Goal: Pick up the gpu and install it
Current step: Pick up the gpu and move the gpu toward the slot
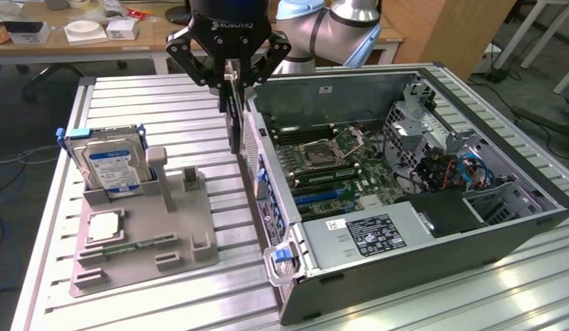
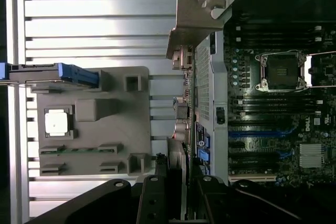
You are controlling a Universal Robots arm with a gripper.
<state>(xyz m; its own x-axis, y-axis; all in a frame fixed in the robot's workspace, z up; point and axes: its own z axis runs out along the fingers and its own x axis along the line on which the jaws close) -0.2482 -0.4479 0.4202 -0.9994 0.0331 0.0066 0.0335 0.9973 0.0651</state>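
Exterior view: gripper (image 1: 231, 81) grips the gpu (image 1: 234, 124) upright, edge-down beside the computer case (image 1: 432, 69), likely to suit the motherboard (image 1: 344, 169) slots.

The gpu (image 1: 234, 121) is a thin dark card seen edge-on. It hangs upright with its upper end clamped in the gripper (image 1: 234, 83), clear of the table (image 1: 165, 103), just beside the case (image 1: 358, 83) wall.

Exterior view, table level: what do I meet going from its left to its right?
The hard drive → gpu held edge-on in the gripper → CPU socket → blue cables.
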